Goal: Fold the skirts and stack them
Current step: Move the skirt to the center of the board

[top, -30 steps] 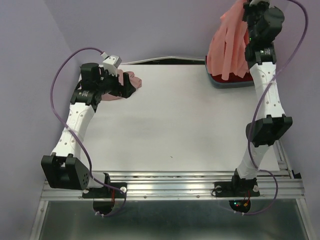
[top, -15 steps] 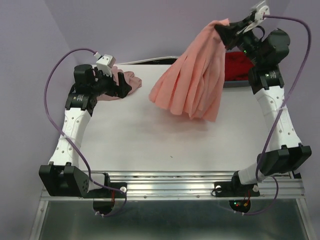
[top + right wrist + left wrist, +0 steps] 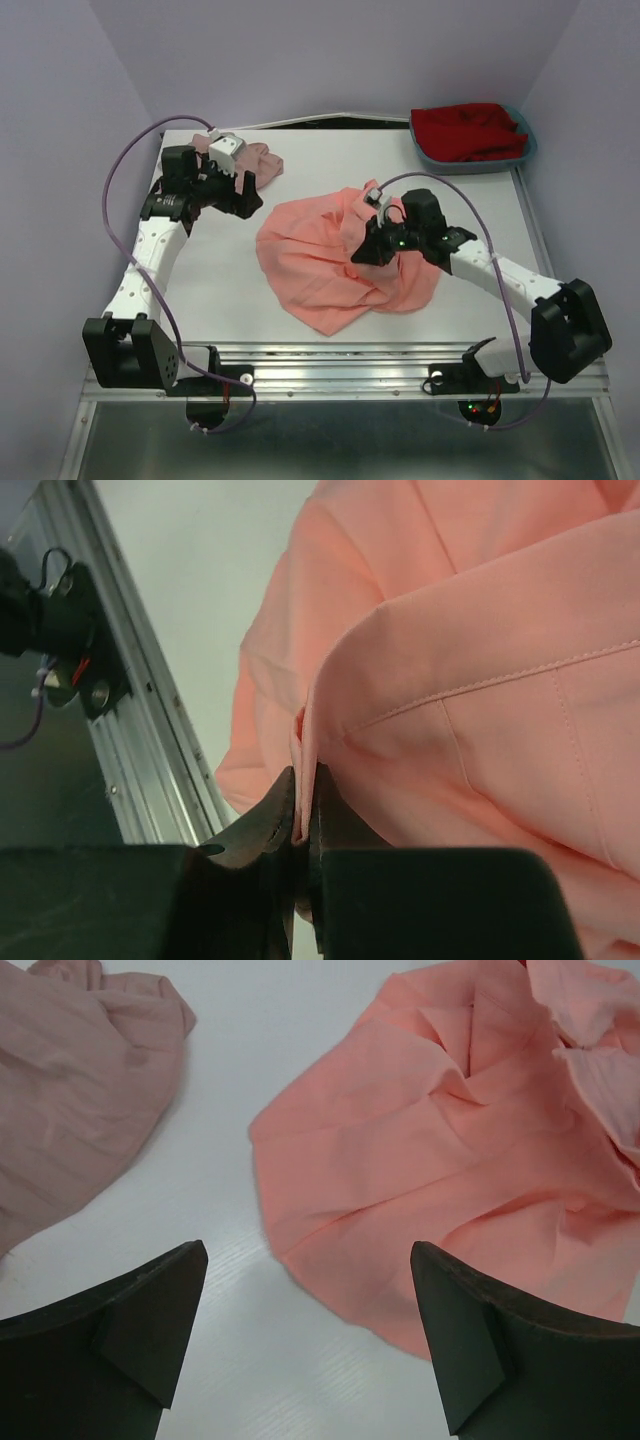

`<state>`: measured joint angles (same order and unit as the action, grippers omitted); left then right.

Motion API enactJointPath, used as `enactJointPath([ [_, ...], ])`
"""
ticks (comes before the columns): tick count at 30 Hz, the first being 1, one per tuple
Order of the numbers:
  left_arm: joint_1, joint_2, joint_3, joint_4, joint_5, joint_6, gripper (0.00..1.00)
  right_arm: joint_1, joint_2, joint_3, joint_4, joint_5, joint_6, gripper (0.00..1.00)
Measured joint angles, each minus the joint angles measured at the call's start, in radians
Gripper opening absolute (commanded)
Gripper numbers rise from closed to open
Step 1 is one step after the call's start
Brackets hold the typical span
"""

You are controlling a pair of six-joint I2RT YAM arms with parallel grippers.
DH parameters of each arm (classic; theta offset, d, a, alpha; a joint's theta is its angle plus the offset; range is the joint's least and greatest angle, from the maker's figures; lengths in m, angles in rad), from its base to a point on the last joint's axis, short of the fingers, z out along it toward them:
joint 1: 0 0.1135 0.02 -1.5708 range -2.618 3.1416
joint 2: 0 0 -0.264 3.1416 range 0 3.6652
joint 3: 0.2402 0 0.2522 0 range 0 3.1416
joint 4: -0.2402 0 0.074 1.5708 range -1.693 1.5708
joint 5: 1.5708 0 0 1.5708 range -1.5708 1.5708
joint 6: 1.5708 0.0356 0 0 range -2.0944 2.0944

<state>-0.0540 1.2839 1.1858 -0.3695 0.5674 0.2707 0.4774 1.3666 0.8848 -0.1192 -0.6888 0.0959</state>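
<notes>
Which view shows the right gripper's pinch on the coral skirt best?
Right wrist: the right gripper is shut on a folded edge of the coral skirt, close up. Top external shows the whole skirt, but the pinch is hidden under the wrist. Left wrist shows only part of the rumpled skirt.

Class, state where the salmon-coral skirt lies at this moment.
In the top view, the salmon-coral skirt lies crumpled at the middle of the table, right of the mauve-pink skirt, its edge pinched in the right pincer.
</notes>
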Motion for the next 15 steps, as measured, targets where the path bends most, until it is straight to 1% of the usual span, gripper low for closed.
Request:
enactJointPath([
  [1, 0.0, 0.01, -0.002, -0.006, 0.003, 0.011, 0.92, 0.033, -0.012, -0.016, -0.002, -0.007, -0.003, 0.38],
  [2, 0.0, 0.017, -0.002, -0.01, 0.006, 0.018, 0.92, 0.064, -0.022, -0.026, -0.004, -0.011, -0.013, 0.5],
  [3, 0.0, 0.026, -0.002, -0.017, 0.011, 0.026, 0.91, 0.096, -0.028, -0.031, -0.008, -0.014, -0.011, 0.64],
  [5, 0.0, 0.058, -0.002, -0.03, 0.03, 0.044, 0.9, 0.13, -0.029, -0.031, -0.016, -0.031, -0.038, 0.73],
  [6, 0.0, 0.068, -0.002, -0.033, 0.035, 0.048, 0.89, 0.151, -0.029, -0.031, -0.03, -0.04, -0.045, 0.82],
  [7, 0.0, 0.089, -0.002, -0.042, 0.051, 0.061, 0.88, 0.16, -0.031, -0.027, -0.051, -0.035, -0.06, 0.86],
  [9, -0.002, 0.113, -0.002, -0.055, 0.068, 0.075, 0.88, 0.161, -0.032, -0.002, -0.106, -0.016, -0.081, 0.93],
  [11, -0.019, 0.137, -0.002, -0.064, 0.072, 0.097, 0.88, 0.157, -0.034, 0.055, -0.166, 0.02, -0.097, 0.93],
  [12, -0.039, 0.144, -0.004, -0.064, 0.071, 0.109, 0.88, 0.152, -0.039, 0.081, -0.183, 0.037, -0.1, 0.91],
  [15, -0.106, 0.149, -0.01, -0.063, 0.063, 0.113, 0.82, 0.118, -0.079, 0.158, -0.215, 0.104, -0.1, 0.79],
])
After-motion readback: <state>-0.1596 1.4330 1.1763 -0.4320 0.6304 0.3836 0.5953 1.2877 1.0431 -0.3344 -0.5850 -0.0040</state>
